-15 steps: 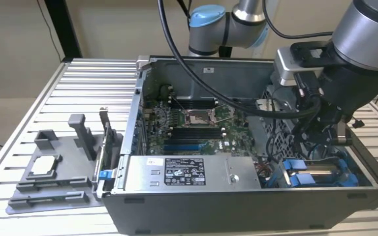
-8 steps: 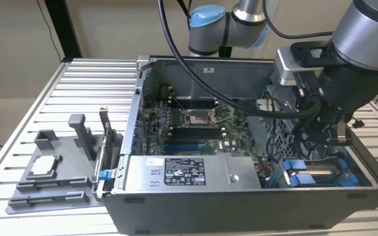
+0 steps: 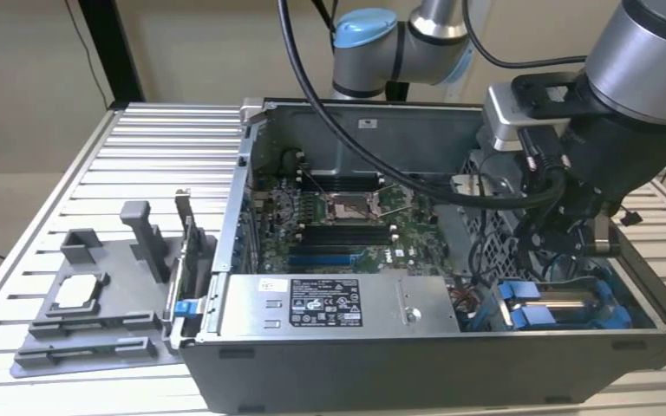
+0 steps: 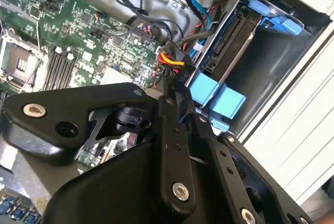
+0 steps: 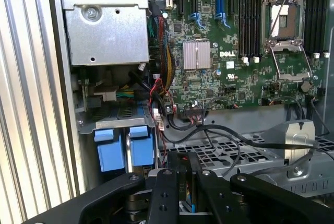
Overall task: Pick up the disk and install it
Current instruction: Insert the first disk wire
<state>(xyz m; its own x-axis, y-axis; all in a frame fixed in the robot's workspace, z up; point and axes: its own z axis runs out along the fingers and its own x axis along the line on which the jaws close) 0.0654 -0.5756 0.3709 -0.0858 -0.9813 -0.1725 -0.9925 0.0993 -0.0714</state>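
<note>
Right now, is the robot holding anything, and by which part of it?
I can't tell. The gripper hangs inside the computer case, close beside the blue-framed disk seated there, but whether it grips anything isn't clear.

Disk (image 3: 571, 303) of dull silver metal, its carrier (image 3: 530, 314) smooth blue plastic; table (image 3: 136, 147) ribbed matt metal.

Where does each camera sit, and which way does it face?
Exterior view: off the arm, looking down into the open computer case; arm and hand at the exterior view's right.
First wrist view: on the wrist, facing the motherboard past the hand.
Second wrist view: on the wrist, facing the disk in its bay past the hand.
Both wrist views share the motherboard and hand.
</note>
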